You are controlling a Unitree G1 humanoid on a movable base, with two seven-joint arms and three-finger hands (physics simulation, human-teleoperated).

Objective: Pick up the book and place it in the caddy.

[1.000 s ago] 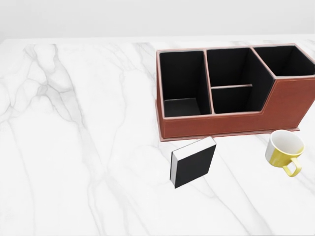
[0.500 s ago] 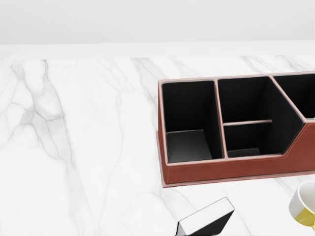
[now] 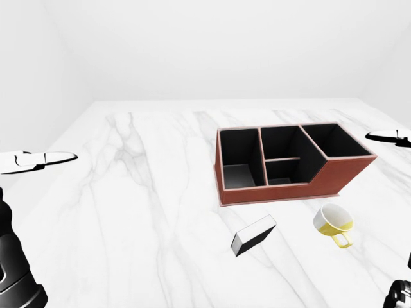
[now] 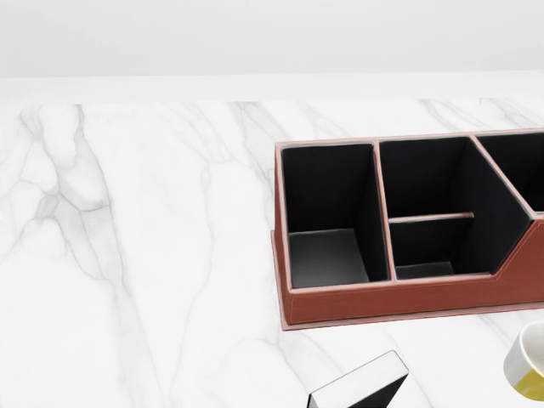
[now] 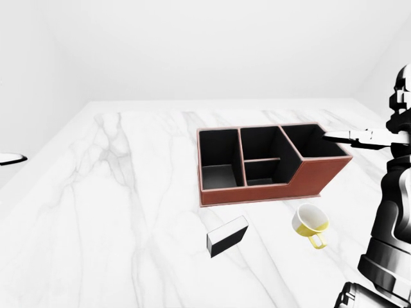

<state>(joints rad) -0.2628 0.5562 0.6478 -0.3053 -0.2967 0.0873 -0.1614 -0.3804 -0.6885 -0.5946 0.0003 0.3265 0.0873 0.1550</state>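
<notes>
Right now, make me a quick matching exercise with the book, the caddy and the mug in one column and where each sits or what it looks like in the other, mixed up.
Things:
1. book
2. caddy
3. mug

Descriptions:
A. reddish-brown outside, black compartments
B. yellow outside, white inside, handle toward the view's bottom
C. black cover, white pages, standing on the marble below the caddy

Pairs: 1-C, 2-A, 3-B

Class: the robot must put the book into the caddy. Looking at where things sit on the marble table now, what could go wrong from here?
1. The yellow mug stands close to the book; a reach from the right might knock it.
2. The book stands upright, so it may tip rather than lift.
3. The caddy has narrow compartments; the book might catch on a divider.
</notes>
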